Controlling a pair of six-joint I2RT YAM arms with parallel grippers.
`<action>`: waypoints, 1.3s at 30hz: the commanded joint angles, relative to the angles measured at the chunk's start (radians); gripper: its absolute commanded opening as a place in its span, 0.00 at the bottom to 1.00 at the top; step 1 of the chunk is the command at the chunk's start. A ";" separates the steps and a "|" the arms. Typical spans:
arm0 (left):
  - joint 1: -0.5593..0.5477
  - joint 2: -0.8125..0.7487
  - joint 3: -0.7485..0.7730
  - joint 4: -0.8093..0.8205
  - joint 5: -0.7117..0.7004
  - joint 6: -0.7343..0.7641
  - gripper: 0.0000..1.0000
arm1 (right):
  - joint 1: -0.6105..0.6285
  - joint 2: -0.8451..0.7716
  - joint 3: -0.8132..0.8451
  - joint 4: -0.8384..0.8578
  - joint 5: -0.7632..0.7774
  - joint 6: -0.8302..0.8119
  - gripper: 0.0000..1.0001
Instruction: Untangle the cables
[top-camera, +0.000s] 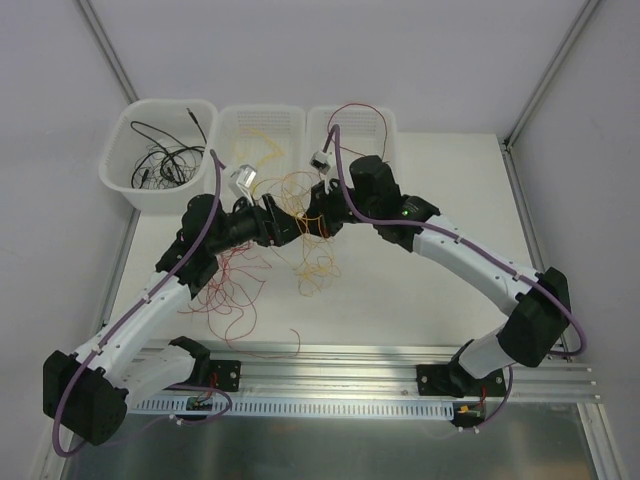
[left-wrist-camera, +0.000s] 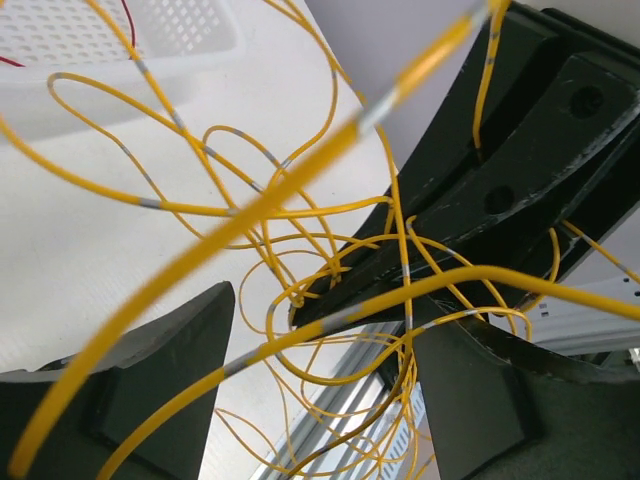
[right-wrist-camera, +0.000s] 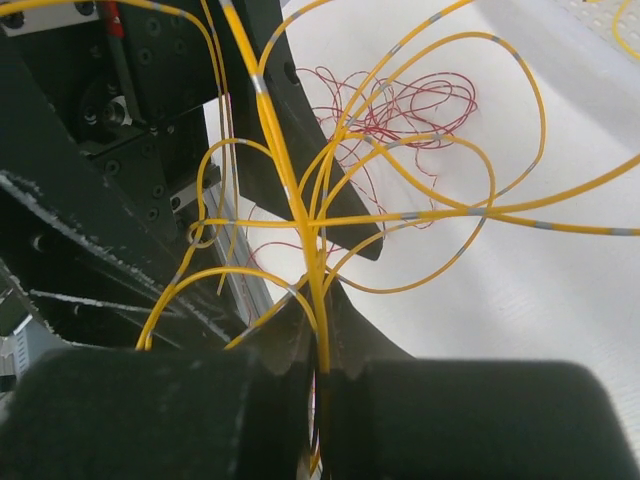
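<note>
The yellow cables (top-camera: 318, 262) are making a big curly knot in the middle of the table (top-camera: 420, 280). They are hanging between the two grippers and spilling down onto the white top. They are thin and bright, with little grey bands along them. Their loops are crossing over each other in every direction.

The red cables (top-camera: 235, 285) are lying flat on the table just left of the yellow knot, beside the left arm. They are even thinner, and they are sitting in a loose, scribbly pile.

The right gripper (right-wrist-camera: 320, 360) is pinching tight on a bunch of yellow cables. Its two fingers are pressing together, and the yellow strands are running up out from between them. The left gripper (left-wrist-camera: 325, 340) is spread wide apart. Yellow loops are passing through the gap, but the fingers are not squeezing them. The two grippers are sitting very close, tip to tip.

Three white bins are standing in a row at the far edge of the table. The tub (top-camera: 150, 198) on the left is holding the black cables (top-camera: 160, 160) in a loose nest. The middle basket (top-camera: 262, 115) is holding a few more yellow cables. The right basket (top-camera: 385, 150) is holding one red cable, which is looping up over its far rim.
</note>
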 joint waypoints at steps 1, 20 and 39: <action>0.004 -0.039 -0.019 0.136 -0.127 -0.042 0.71 | 0.041 -0.050 -0.014 -0.015 -0.081 -0.019 0.01; 0.004 -0.034 -0.062 0.266 -0.218 -0.162 0.56 | 0.081 -0.045 -0.080 0.092 -0.125 0.011 0.01; 0.005 -0.091 -0.103 0.260 -0.391 -0.061 0.00 | 0.092 -0.113 -0.133 -0.021 -0.091 -0.068 0.26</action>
